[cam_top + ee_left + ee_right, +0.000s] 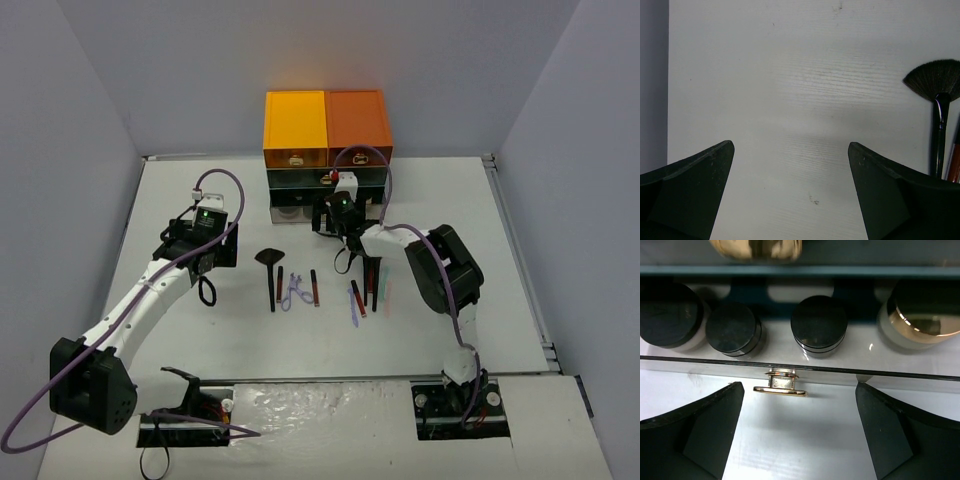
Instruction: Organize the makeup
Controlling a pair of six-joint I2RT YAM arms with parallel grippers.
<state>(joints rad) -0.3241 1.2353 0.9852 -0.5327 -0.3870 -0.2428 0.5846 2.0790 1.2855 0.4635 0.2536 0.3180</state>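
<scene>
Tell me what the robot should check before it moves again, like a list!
1. Right gripper: fingers wide apart, nothing between them. Ok.
2. Left gripper: fingers wide apart, holding nothing, over bare table. Ok.
3. Drawer pulled out: its gold handle sits right before the right fingers. Ok.
4. Jars put away: black jars and the gold-lidded jar stand inside the drawer. Ok.
5. Everything tidied: fan brush, purple curler and several pencils lie on the table. Not ok.
6. Room in this drawer for long things: cannot tell.
</scene>
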